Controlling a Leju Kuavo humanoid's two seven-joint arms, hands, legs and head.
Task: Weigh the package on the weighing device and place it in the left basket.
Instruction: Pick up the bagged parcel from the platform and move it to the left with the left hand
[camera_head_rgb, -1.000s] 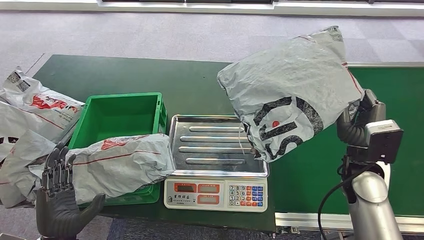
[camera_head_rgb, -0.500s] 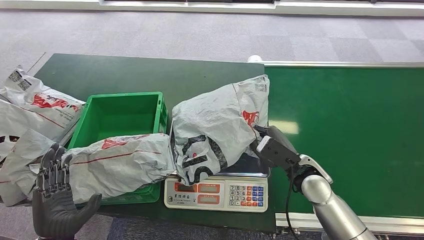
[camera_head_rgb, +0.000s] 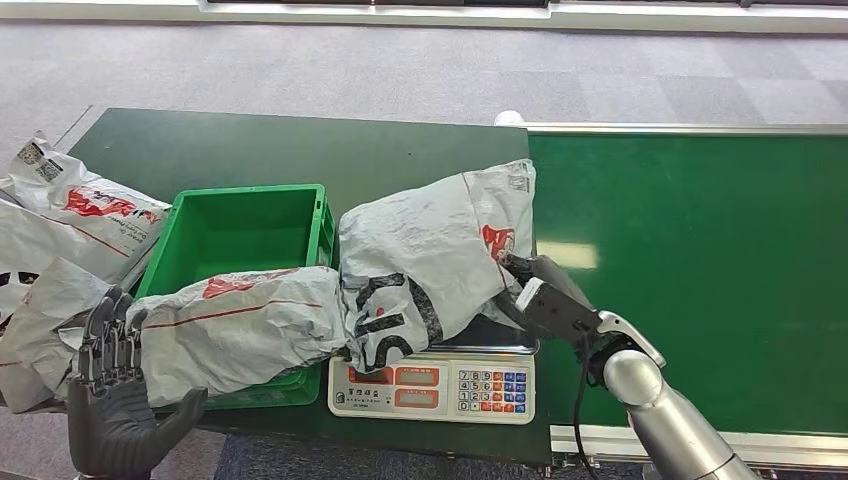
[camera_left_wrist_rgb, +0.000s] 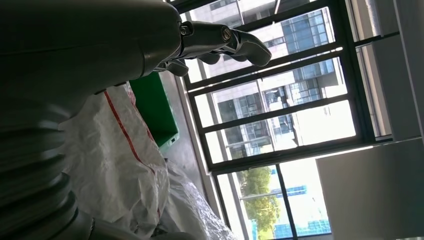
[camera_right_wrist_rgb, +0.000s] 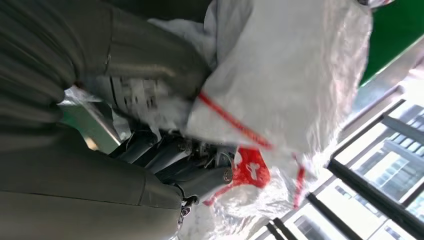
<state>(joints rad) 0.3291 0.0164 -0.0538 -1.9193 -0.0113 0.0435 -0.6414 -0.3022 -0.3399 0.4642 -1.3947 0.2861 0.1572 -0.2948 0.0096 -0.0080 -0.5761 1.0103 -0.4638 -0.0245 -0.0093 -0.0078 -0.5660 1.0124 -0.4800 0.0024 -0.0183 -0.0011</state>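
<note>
— Where is the crumpled grey plastic mailer package (camera_head_rgb: 425, 265) with black lettering and a red mark?

— It lies on the steel tray of the silver electronic scale (camera_head_rgb: 432, 385), covering most of the tray and spilling over its left edge. Its upper end reaches toward the dark green table (camera_head_rgb: 250, 150).

— And the right hand (camera_head_rgb: 528, 290)?

— At the package's right side, fingers (camera_right_wrist_rgb: 200, 180) wrapped into the plastic, holding it. The right wrist view shows the film bunched against them.

— The left one?

— The left hand (camera_head_rgb: 115, 400) stands at the near left, upright, fingers close together, holding nothing.

— What is beside the scale?

— Just to its left, a green plastic crate (camera_head_rgb: 240, 225) with a second grey mailer bag (camera_head_rgb: 235, 330) draped over its near rim, touching the package. Further left, a heap of grey mailers (camera_head_rgb: 60, 215). To the right, the bright green conveyor belt (camera_head_rgb: 700, 270).
</note>
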